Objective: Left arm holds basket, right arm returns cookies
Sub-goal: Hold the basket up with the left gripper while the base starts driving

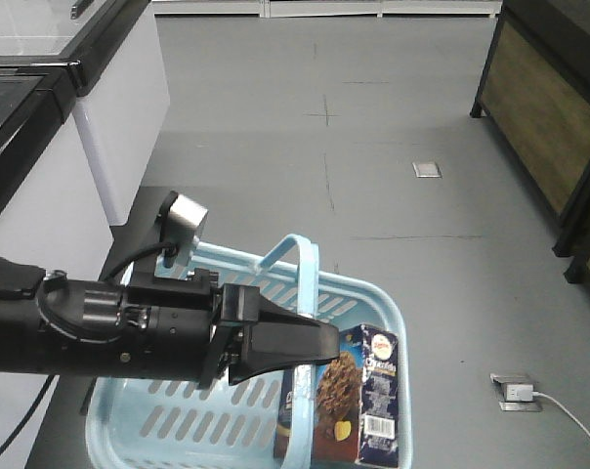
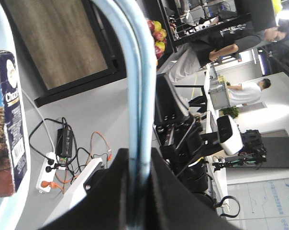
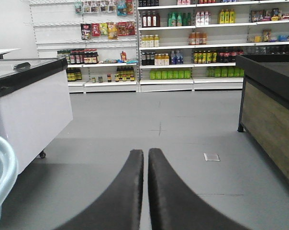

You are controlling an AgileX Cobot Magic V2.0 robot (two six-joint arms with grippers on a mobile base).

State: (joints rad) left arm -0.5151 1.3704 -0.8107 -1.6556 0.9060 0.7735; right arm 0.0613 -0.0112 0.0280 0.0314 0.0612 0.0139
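In the front view the left arm is running off at 9 o'clock, and the left jaws are covering the middle of the handle and the 10 o'clock corner of the cookies. The basket and cookies are being cropped at 6 o'clock. In the left wrist view the cookies are being cut at 9 o'clock. In the right wrist view a sliver of basket is showing at 8 o'clock, the right jaws are being cropped at 6 o'clock, and the bottles are showing too small to read.
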